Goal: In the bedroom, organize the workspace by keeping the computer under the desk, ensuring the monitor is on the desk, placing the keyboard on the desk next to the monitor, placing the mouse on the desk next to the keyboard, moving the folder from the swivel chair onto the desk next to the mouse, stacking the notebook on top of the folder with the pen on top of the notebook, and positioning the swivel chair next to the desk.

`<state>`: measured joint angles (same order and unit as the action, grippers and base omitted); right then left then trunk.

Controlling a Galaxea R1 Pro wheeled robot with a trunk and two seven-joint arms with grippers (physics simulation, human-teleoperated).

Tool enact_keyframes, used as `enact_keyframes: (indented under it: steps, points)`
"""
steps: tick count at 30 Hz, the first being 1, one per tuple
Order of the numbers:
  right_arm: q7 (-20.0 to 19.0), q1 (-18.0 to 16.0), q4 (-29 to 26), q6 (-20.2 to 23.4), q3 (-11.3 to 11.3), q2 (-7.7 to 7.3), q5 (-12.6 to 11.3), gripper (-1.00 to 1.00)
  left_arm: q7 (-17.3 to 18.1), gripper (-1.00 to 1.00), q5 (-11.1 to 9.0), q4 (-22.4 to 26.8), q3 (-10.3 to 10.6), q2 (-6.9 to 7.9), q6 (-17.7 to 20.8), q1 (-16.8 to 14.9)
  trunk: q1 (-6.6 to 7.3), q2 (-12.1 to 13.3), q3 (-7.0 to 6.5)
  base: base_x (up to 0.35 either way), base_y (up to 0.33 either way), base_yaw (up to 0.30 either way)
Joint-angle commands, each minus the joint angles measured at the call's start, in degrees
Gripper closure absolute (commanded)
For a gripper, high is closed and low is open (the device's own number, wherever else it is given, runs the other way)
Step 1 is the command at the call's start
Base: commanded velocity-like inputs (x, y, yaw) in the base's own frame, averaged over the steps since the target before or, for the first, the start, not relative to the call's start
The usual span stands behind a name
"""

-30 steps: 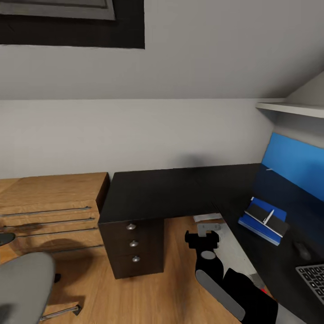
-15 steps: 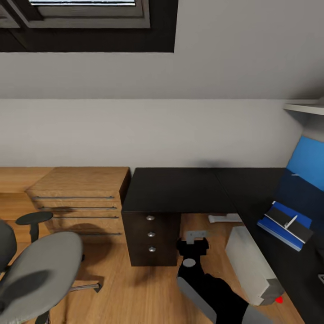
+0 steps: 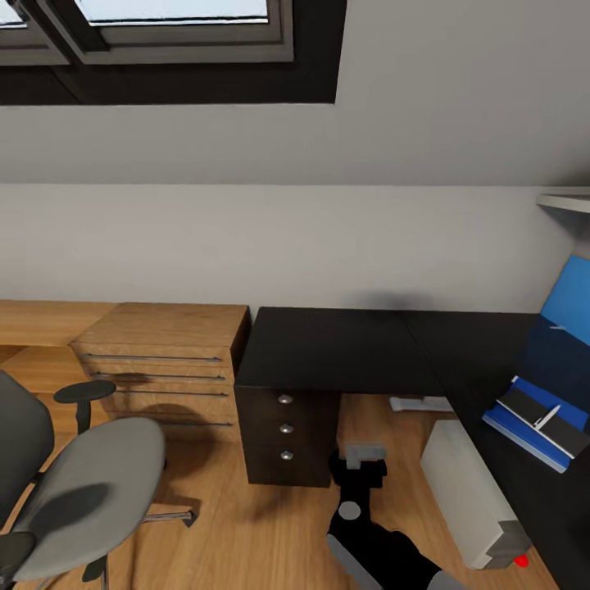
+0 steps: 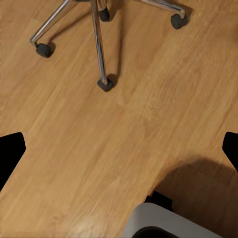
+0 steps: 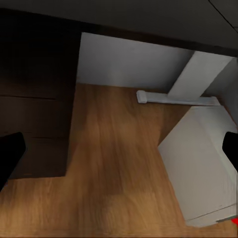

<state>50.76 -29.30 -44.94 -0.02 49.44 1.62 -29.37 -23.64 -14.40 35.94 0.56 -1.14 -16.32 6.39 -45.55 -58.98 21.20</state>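
Panned left since a second ago: view swung off the desk's right wing, keyboard and mouse dropped out of frame, chair and window came in. Scene itself hasn't moved, only the camera.

Read: I'm lining up on the chair, likely the last step, since folder, notebook and pen already sit stacked on the desk at far right, by the blue panel.

Room: sloped grey wall, oak floor, oak drawers left of the desk. Computer lies on the floor under the desk edge, red light showing.

Chair is well apart from the desk, seat bare.

Left gripper over bare floor near the chair's casters, fingers spread wide, nothing held. Right gripper the same, spread and holding nothing, looking under the desk.
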Motion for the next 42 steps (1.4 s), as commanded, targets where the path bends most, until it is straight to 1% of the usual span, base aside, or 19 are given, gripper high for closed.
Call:
enact_keyframes:
  steps: [1, 2, 3, 5, 8, 9, 11, 12, 15, 16, 19, 20, 24, 25, 27, 30, 34, 42]
  points:
    - [-0.11, 0.11, 0.82, -0.67, 0.31, -0.03, -0.38, -1.00, -0.09, -1.00, -0.42, 0.10, 0.07, 0.00, -0.19, 0.03, 0.22, 0.37, -0.13, 0.000, 0.000, 0.009]
    - [-0.54, 0.32, 1.59, -1.20, 0.31, -0.03, -0.37, -1.00, -0.09, -1.00, -0.43, 0.10, 0.06, 0.00, -0.20, 0.03, 0.44, 0.77, -0.31, 0.000, 0.000, 0.007]
    - [-2.14, 1.65, 4.65, -2.78, 0.31, -0.04, -0.35, -1.00, -0.09, -1.00, -0.39, 0.10, 0.07, -0.02, -0.15, 0.03, 0.66, 1.17, -0.49, 0.000, 0.000, 0.003]
    - [-3.44, 2.92, 7.41, -4.33, 0.27, -0.08, -0.28, -1.00, -0.09, -1.00, -0.38, 0.10, 0.06, -0.01, -0.14, 0.03, 1.10, 1.98, -0.85, 0.000, 0.000, 0.002]
    - [-5.00, 3.90, 10.87, -7.17, 0.25, -0.10, -0.25, -1.00, -0.09, -1.00, -0.35, 0.10, 0.10, -0.01, -0.13, 0.03, 1.76, 3.18, -1.39, 0.000, 0.000, 0.000]
    - [-6.12, 4.28, 13.65, -9.67, 0.27, -0.08, -0.25, -1.00, -0.09, -1.00, -0.35, 0.10, 0.11, 0.00, -0.12, 0.03, 1.98, 3.58, -1.57, 0.000, 0.000, 0.000]
    - [-7.28, 4.52, 16.81, -12.29, 0.30, 0.00, -0.25, -1.00, -0.09, -1.00, -0.33, 0.10, 0.12, 0.00, -0.12, 0.03, 2.42, 4.38, -1.93, 0.000, 0.000, 0.000]
    - [-8.42, 4.70, 20.21, -14.79, 0.35, 0.16, -0.25, -1.00, -0.09, -1.00, -0.31, 0.07, 0.13, -0.02, -0.12, 0.03, 2.64, 4.78, -2.11, 0.000, 0.000, 0.000]
    - [-9.96, 4.90, 25.09, -18.21, 0.44, 0.32, -0.25, -1.00, -0.09, -1.00, -0.27, 0.04, 0.09, -0.05, -0.12, 0.03, 3.29, 5.99, -2.65, 0.000, 0.000, 0.000]
    - [-10.91, 4.98, 27.93, -20.33, 0.46, 0.36, -0.25, -1.00, -0.09, -1.00, -0.26, 0.03, 0.08, -0.07, -0.12, 0.03, 3.51, 6.39, -2.83, 0.000, 0.000, 0.000]
    - [-12.57, 5.05, 31.49, -23.11, 0.43, 0.31, -0.29, -1.00, -0.09, -1.00, -0.26, 0.02, 0.07, -0.08, -0.13, 0.03, 4.17, 7.59, -3.36, 0.000, 0.000, 0.000]
    - [-14.12, 5.10, 33.64, -24.57, 0.42, 0.24, -0.31, -1.00, -0.09, -1.00, -0.27, 0.02, 0.09, -0.08, -0.13, 0.03, 4.39, 7.99, -3.54, 0.000, 0.000, 0.000]
    - [-18.44, 5.13, 37.70, -26.76, 0.41, 0.15, -0.41, -1.00, -0.09, -1.00, -0.27, 0.01, 0.08, -0.09, -0.14, 0.03, 5.27, 9.60, -4.26, 0.000, 0.000, 0.000]
    - [-20.56, 5.13, 39.48, -27.66, 0.40, 0.15, -0.48, -1.00, -0.09, -1.00, -0.27, 0.01, 0.07, -0.09, -0.15, 0.03, 5.49, 10.00, -4.44, 0.000, 0.000, 0.000]
    - [-22.55, 5.16, 41.46, -28.77, 0.37, 0.13, -0.49, -1.00, -0.09, -1.00, -0.27, 0.01, 0.06, -0.09, -0.16, 0.03, 5.93, 10.80, -4.80, 0.000, 0.000, 0.000]
    - [-23.97, 5.19, 43.18, -29.38, 0.33, 0.00, -0.43, -1.00, -0.09, -1.00, -0.27, 0.01, 0.09, -0.09, -0.22, 0.03, 6.59, 12.00, -5.34, 0.000, 0.000, 0.000]
    - [-24.60, 5.27, 44.70, -29.74, 0.32, -0.08, -0.33, -1.00, -0.02, -1.00, -0.22, 0.01, 0.12, -0.14, -0.31, 0.03, 7.47, 13.61, -6.06, 0.000, 0.000, 0.000]
    - [-26.22, 6.29, 45.66, -30.17, 0.34, -0.06, -0.24, -1.00, 0.03, -1.00, -0.19, 0.01, 0.22, -0.17, -0.38, 0.03, 9.22, 16.82, -7.49, 0.000, 0.000, 0.000]
